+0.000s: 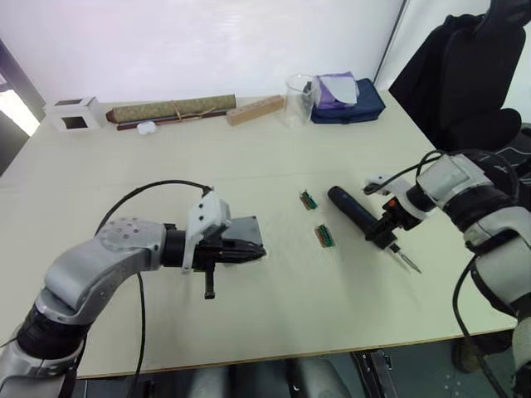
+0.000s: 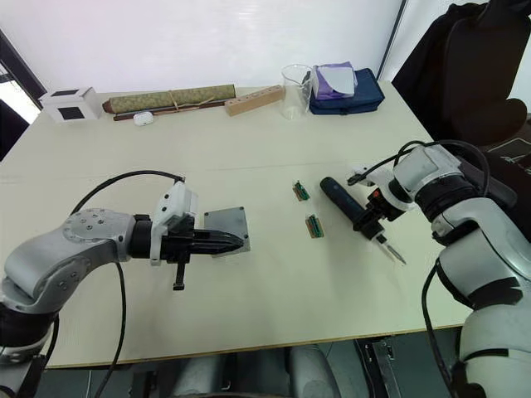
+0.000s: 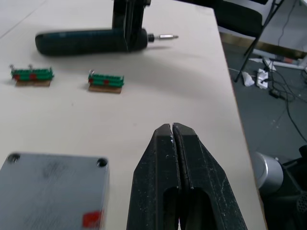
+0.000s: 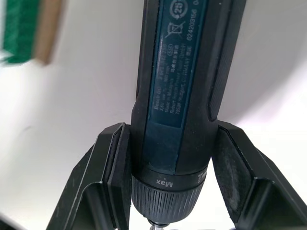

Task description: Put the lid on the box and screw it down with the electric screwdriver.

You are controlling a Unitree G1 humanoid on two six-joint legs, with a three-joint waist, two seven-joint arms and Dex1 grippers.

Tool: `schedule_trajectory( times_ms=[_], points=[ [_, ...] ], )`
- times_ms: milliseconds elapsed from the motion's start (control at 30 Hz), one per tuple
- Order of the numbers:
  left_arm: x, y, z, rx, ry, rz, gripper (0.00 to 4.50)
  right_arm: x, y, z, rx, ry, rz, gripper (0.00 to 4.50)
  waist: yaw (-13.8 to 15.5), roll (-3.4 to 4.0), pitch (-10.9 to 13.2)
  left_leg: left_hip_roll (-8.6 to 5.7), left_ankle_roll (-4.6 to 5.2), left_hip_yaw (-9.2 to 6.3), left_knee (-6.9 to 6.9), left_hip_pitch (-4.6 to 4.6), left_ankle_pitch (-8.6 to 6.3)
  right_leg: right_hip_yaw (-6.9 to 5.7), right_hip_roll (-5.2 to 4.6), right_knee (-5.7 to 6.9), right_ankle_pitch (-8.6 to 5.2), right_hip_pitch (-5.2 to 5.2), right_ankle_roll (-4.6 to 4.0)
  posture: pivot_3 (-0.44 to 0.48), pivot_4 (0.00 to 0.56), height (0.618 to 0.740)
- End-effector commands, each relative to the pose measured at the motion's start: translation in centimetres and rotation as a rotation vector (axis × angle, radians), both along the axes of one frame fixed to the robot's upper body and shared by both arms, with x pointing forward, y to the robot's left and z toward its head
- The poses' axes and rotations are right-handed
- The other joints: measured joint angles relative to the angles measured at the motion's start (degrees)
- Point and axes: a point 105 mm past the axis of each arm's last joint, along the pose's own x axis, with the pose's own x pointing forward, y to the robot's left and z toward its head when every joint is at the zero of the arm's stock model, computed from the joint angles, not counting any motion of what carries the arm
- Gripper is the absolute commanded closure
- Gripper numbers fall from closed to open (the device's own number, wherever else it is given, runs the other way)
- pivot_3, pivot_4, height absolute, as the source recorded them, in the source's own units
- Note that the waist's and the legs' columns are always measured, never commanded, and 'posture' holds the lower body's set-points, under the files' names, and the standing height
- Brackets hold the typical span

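Right gripper straddles electric screwdriver, label legible.

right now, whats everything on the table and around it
box: 1, grey, on the table by the left gripper, its flat top up
screwdriver: 1, dark blue-black, lying on the table at the right, between the right gripper's jaws
green boards: 2, green and tan, mid-table between box and screwdriver
white cube: 1, far left corner
rolled mat: 1, olive, far edge
wood block: 1, tan, far edge
beaker: 1, clear, far edge
pouch: 1, navy, far right
left gripper: shut, over the box
right gripper: around the screwdriver near its bit
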Motion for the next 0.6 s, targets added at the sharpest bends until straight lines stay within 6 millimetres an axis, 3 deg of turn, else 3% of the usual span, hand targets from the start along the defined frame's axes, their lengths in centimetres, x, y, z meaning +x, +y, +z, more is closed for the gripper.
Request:
schedule_trajectory(
  times_ms=[33,200,367,500,600],
  points=[
    [1.4,1.8,0.7,-0.009,-0.04,0.076,4.5,2.6,1.0,7.5,0.179,-0.277,-0.089,2.42,-0.16,0.18,0.11,-0.02,0.0,0.02,0.01,-0.13,0.0,0.03,-0.01,0.07,0.03,-0.17,0.05,0.0,0.15,0.74],
    [2.8,3.6,1.0,-0.035,-0.027,0.152,4.5,2.6,4.2,13.3,0.599,-0.486,-0.081,2.42,-0.43,0.19,0.11,0.02,0.0,-0.2,-0.02,-0.74,0.0,-0.08,0.06,0.36,0.05,-0.86,0.06,0.0,0.15,0.74],
    [3.7,4.7,1.5,-0.06,-0.015,0.203,4.5,0.0,8.5,17.0,0.96,-0.881,0.041,2.42,-0.47,0.16,0.09,0.01,0.0,-0.2,-0.13,-0.82,0.0,-0.09,0.04,0.24,0.06,-0.89,0.08,0.0,0.15,0.74],
    [3.9,5.4,1.1,-0.033,-0.006,0.222,4.5,-2.6,11.2,16.9,1.08,-1.082,0.062,2.42,-0.17,0.19,0.11,0.01,0.0,-0.24,-0.09,-0.87,0.0,-0.09,0.01,0.4,0.06,-0.96,0.09,0.0,0.15,0.74],
    [4.2,5.2,0.9,-0.026,-0.007,0.225,4.5,-5.2,15.6,15.0,1.04,-1.219,0.174,2.42,0.37,0.12,0.06,-0.04,-0.02,-0.24,0.02,-0.87,0.01,-0.1,-0.06,0.46,0.06,-0.92,0.1,0.0,0.15,0.74]
  ],
)
